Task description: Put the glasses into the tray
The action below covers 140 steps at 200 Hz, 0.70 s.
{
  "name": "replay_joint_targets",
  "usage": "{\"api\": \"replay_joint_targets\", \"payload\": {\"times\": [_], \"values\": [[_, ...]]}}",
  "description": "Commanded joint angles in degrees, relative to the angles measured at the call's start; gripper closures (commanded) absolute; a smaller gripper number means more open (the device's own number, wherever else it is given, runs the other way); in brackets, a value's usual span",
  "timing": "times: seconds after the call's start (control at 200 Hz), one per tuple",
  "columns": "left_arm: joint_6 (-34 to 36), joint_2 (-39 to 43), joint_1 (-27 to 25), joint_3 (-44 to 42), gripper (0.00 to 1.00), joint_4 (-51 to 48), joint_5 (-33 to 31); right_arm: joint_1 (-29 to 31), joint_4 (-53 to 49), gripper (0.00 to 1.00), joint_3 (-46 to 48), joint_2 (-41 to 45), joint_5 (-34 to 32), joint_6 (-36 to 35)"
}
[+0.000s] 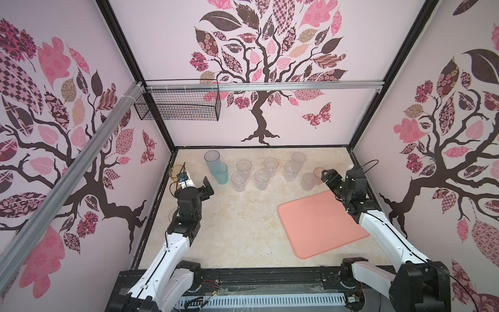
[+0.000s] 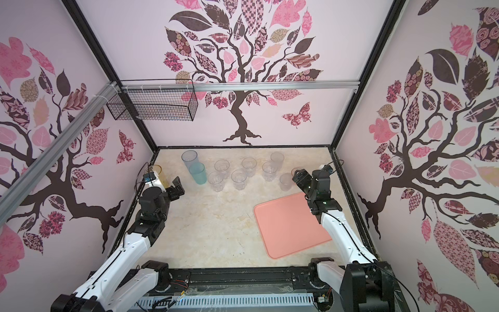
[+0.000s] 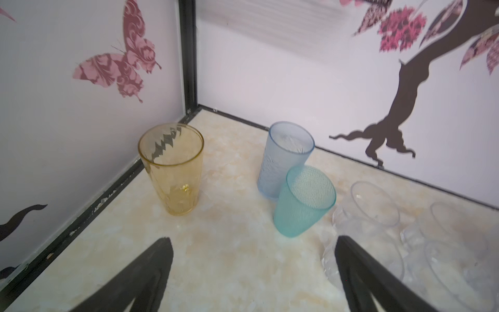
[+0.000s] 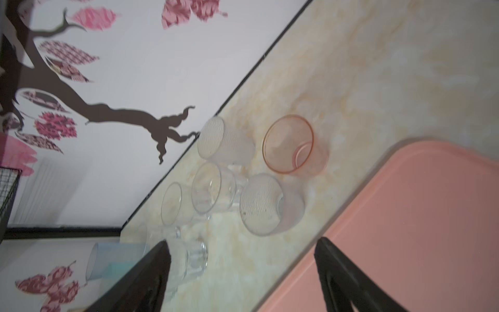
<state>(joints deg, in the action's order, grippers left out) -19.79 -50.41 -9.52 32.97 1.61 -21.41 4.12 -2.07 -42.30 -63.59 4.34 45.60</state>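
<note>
Nothing is placed yet: the flat salmon-pink square tray point(image 1: 321, 224) lies bare at lower right, the see-through tumbler glasses point(image 1: 262, 178) stand on the table point(image 1: 237, 229) mid-frame, and the left hand point(image 3: 252, 241) and right hand point(image 4: 242, 241) gape empty.

Both top views overhead, whole table point(image 1: 243, 229); wrist views close, low, sharing blue-grey glass point(image 3: 286, 159).
</note>
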Motion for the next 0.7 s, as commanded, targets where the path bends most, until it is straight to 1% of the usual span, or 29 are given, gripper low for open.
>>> {"api": "replay_joint_targets", "payload": {"times": [0.0, 0.04, 0.075, 0.13, 0.165, 0.21, 0.275, 0.32, 0.37, 0.45, 0.54, 0.59, 0.655, 0.695], "values": [[-15.81, 1.39, 2.33, 9.2, 0.02, -19.77, -2.2, 5.11, -16.21, 0.13, -5.08, -1.34, 6.12, -3.65], [-20.15, 2.09, 3.81, 11.06, 0.02, -23.97, -2.52, 7.57, -19.62, 0.13, -5.1, -1.12, 5.33, -5.24], [-20.82, 2.78, 5.9, 11.8, 0.02, -25.14, -0.35, 10.06, -21.76, 0.13, -4.46, -0.51, 4.69, -5.94], [-19.29, 3.39, 8.49, 12.43, 0.02, -25.88, 3.44, 13.61, -24.54, 0.13, -2.85, 0.88, 3.71, -6.25], [-18.05, 3.31, 8.64, 13.65, 0.02, -27.9, 4.21, 16.1, -25.94, 0.13, -1.49, 1.82, 3.31, -5.79], [-15.23, 2.76, 8.59, 15.8, 0.02, -29.83, 7.1, 19.42, -26.77, 0.13, 0.4, 2.79, 3.71, -4.77], [-12.62, 1.66, 8.43, 17.58, 0.12, -31.54, 12.91, 25.25, -28.19, 0.13, 2.1, 3.06, 3.57, -3.19], [-12.35, 1.13, 7.35, 18.79, 0.18, -33.32, 14.96, 29.73, -28.83, 0.13, 2.6, 2.51, 2.45, -2.24], [-11.66, 0.9, 3.92, 19.06, 0.21, -34.24, 14.73, 33.97, -29.6, 0.13, 2.24, 1.17, 1.09, -1.69], [-11.18, 1.28, -4.57, 18.37, 0.23, -35.04, 9.43, 38.19, -29.3, 0.15, 2.05, -2.52, 0.35, -1.96], [-11.68, 2.22, -14.04, 15.39, 0.24, -33.6, 2.14, 39.61, -28.14, 0.19, 1.3, -7.68, 1.11, -3.91], [-12.12, 2.59, -18.61, 14.0, 0.24, -32.91, -0.77, 39.9, -28.24, 0.23, 0.35, -10.22, 0.08, -5.08], [-12.97, 2.39, -23.23, 12.43, 0.25, -32.3, -1.45, 39.94, -28.11, 0.27, -0.48, -12.38, -1.47, -6.55], [-13.75, 1.98, -25.8, 11.68, 0.27, -31.88, -1.45, 40.04, -27.95, 0.32, -0.83, -13.48, -2.38, -7.06]]}}
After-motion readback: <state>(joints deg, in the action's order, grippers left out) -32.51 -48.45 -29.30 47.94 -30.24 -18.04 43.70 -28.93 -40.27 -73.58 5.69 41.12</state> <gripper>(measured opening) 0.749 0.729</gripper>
